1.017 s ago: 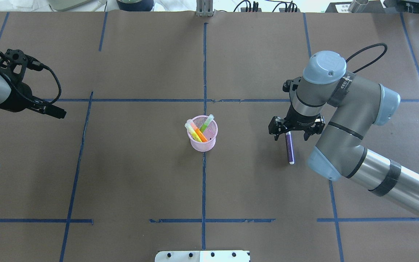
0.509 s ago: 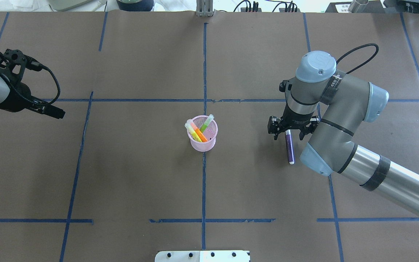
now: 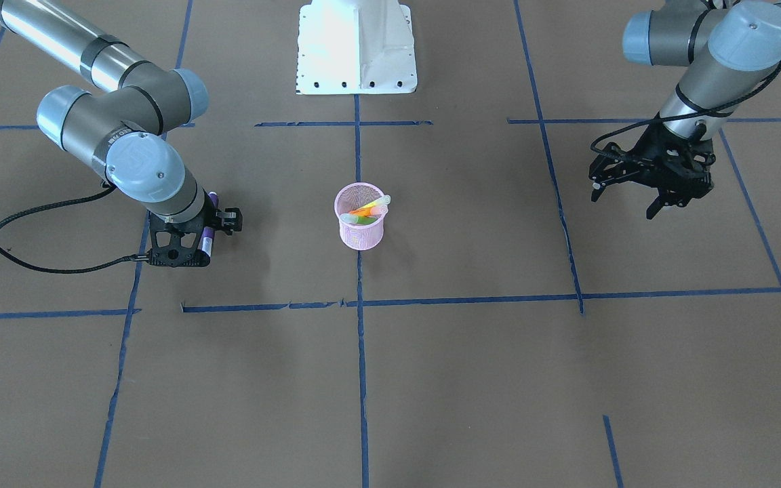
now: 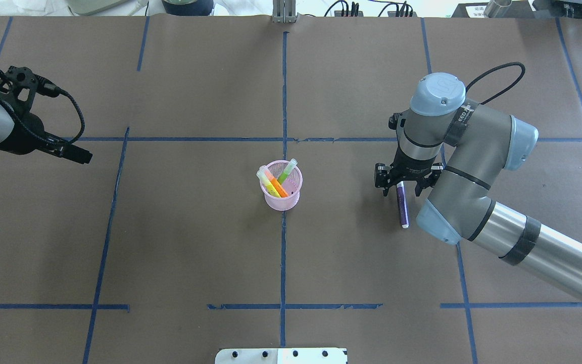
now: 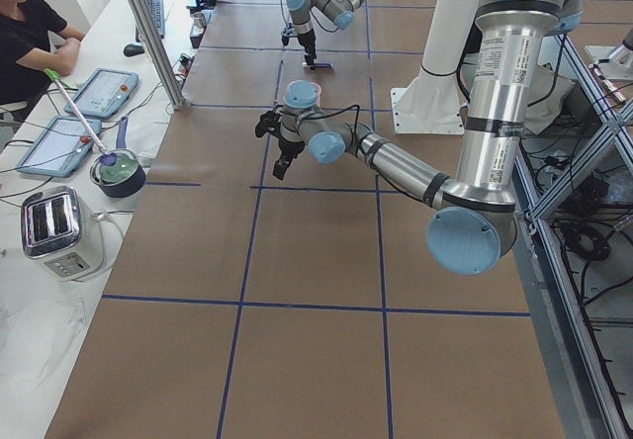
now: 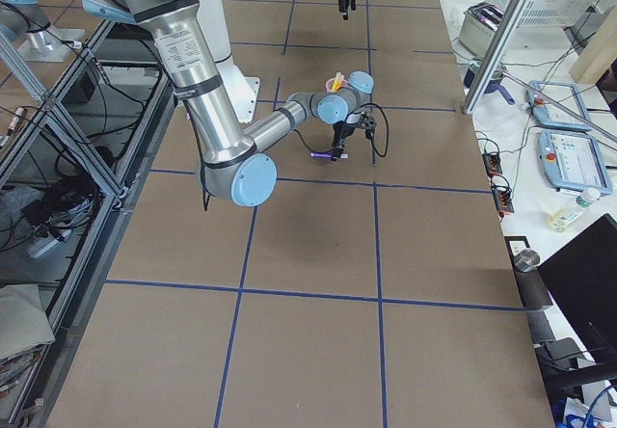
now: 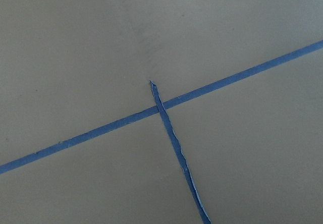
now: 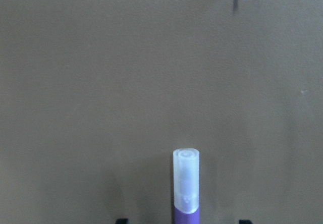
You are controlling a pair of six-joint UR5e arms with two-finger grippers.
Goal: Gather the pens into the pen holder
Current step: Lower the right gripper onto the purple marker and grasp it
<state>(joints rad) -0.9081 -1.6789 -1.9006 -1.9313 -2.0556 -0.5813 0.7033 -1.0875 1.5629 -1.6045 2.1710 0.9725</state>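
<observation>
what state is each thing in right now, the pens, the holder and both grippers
purple marker pen with pale cap: lying flat on the table, not gripped
pink wire-mesh pen holder: upright, three pens inside
yellow pen: leaning in the holder
orange pen: leaning in the holder
green pen: leaning in the holder
right gripper: open, straddling the purple pen
left gripper: open, empty
</observation>
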